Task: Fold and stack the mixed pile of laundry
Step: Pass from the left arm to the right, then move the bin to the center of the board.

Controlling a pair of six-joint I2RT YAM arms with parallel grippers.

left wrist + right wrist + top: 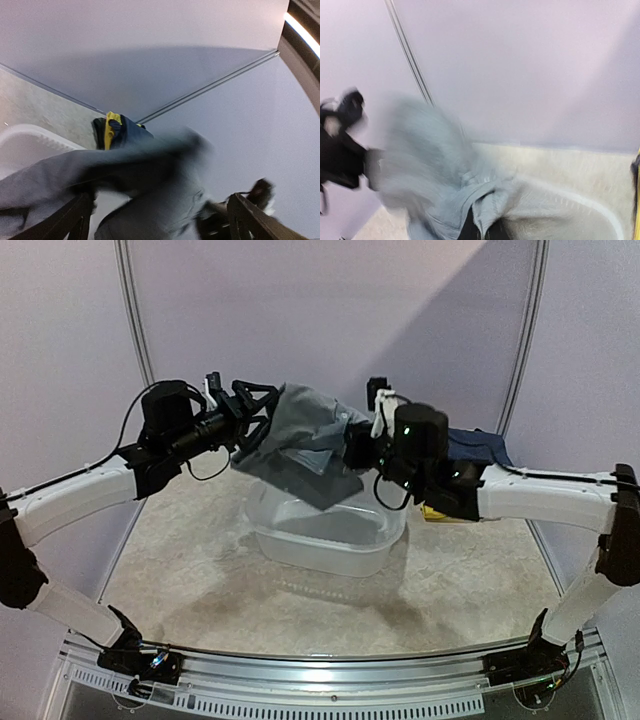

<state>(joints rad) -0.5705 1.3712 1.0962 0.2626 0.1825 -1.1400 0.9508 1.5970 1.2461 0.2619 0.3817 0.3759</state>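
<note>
**Shirt airborne, held on one side only**

Grey shirt hangs above the basin [330, 545], clear of the worktop [200, 570]. Right end effector [481, 227] pinches a bunched fold. Left end effector [160, 215] is spread, with cloth draped across it, ungripped. The fabric looks soft and floppy, so expect sag and slip. You'd do better taking a collar or seam edge, not mid-panel.

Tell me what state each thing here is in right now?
grey shirt, hanging bunched in the air
left gripper, open
right gripper, shut on the grey shirt
white plastic basin, upright on the table
navy garment, folded on the stack
yellow garment, tucked against the navy garment
</note>
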